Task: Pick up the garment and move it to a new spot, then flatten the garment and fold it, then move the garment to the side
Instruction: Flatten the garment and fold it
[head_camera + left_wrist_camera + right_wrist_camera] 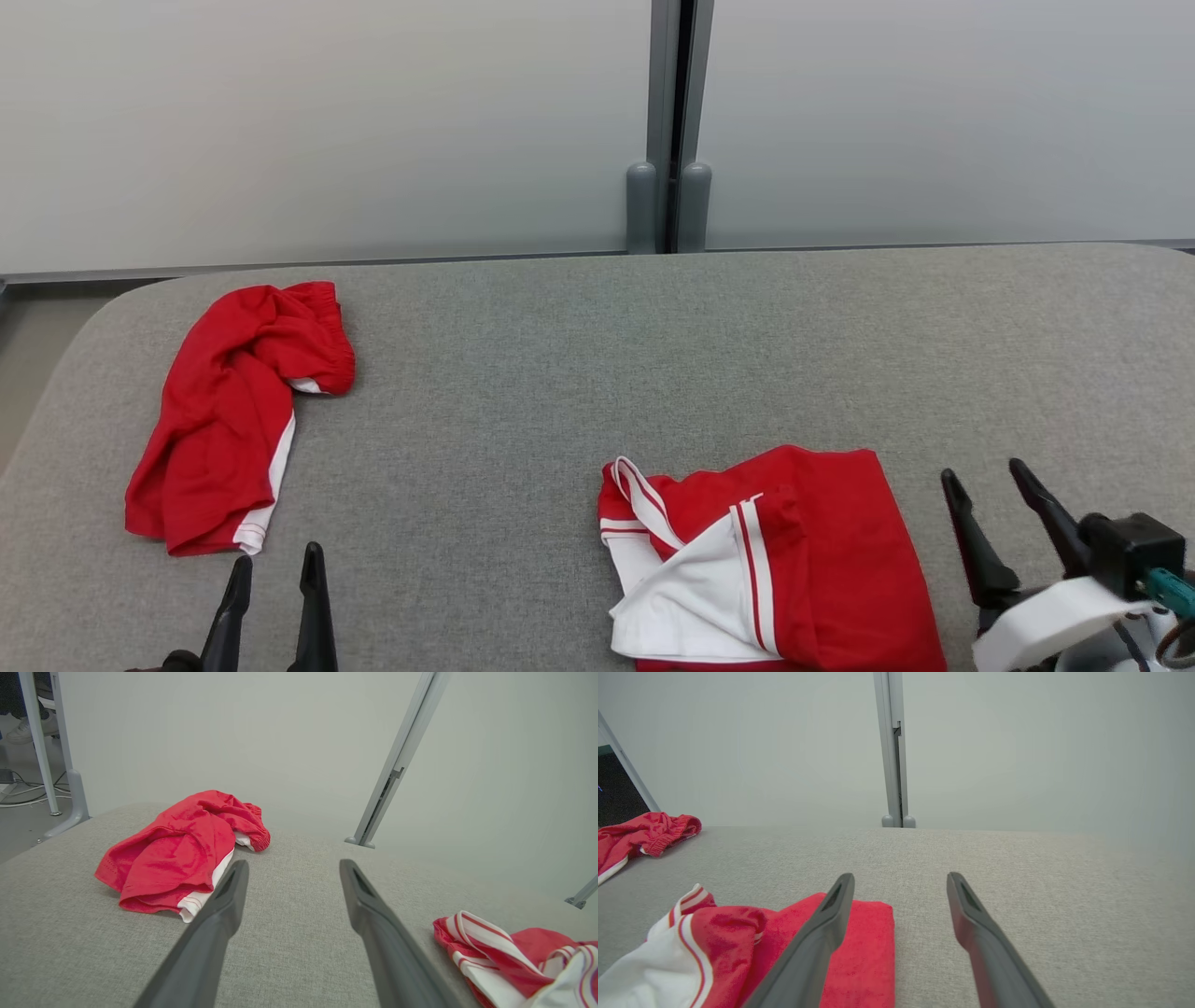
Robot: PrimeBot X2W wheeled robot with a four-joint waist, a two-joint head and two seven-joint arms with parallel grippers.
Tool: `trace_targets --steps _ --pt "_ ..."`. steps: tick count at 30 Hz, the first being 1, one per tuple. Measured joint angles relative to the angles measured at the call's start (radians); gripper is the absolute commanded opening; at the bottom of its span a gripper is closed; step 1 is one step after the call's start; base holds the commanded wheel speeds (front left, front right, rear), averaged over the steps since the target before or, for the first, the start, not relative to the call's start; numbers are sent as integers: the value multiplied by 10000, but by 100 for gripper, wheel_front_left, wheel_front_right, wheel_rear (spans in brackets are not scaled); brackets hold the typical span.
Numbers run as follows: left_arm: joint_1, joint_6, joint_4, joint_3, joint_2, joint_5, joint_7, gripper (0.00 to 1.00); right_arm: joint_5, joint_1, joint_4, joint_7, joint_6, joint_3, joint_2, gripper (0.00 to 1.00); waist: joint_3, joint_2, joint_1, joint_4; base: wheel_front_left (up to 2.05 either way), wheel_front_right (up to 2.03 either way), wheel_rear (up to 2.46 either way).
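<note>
Fingers on the left gripper (pixel 278 553), at 7 o'clock in the head view, stood apart and held nothing. Those on the right gripper (pixel 982 469), at 4 o'clock, were likewise spread and empty.

Two garments lay on the grey tabletop (pixel 560 373). A crumpled red garment (pixel 233 411) sat at 9 o'clock, bunched into a long heap just ahead of the left gripper. A red-and-white garment (pixel 794 551) lay at 5 o'clock, loosely doubled over, with white panels and striped trim showing; the right gripper hovered just beside its right edge. Which of the two the task meant could not be told.

Judging from this, the work was at or near its start: neither garment was lifted, neither lay flat, and neither showed a tidy fold.

The crumpled red garment rested near the tabletop's left edge and its rounded corner at 10 o'clock, so little room lay that way. Bare cloth stretched wide from the centre out to 2 o'clock. Wall panels (pixel 327 121) and a post (pixel 670 121) closed off 12 o'clock.
</note>
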Motion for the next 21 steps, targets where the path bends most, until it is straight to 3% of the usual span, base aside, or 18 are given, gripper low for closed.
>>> trace_targets --steps 6,12,13,14,15,16,21 --pt "11 56 -144 219 -6 0 0 100 -1747 895 -35 -113 0 -2080 389 100 -163 0 0 -101 0 0 0" --pt "74 94 -192 426 0 -21 0 100 -2569 1792 -247 -123 0 -3162 1026 100 -317 0 0 -136 0 0 0" --pt "96 94 -194 430 -2 -31 -2 100 -2587 1850 -203 -123 0 -3219 1099 82 -336 0 0 -136 0 0 0" --pt "122 96 -194 439 -2 -31 -2 100 -2633 1894 -196 -123 0 -3227 1174 46 -346 0 0 -140 0 0 0" --pt "149 96 -194 451 0 -33 0 100 -2621 1899 -161 -123 0 -3187 1231 16 -349 0 0 -146 0 0 0" --pt "156 98 -194 456 -2 -38 -2 100 -2571 1894 -100 -123 0 -3068 1241 0 -349 0 0 -149 0 0 0" --pt "157 98 -236 476 0 -46 -2 100 -2173 1401 21 -123 0 -2255 1078 0 -301 0 0 -163 0 0 0"
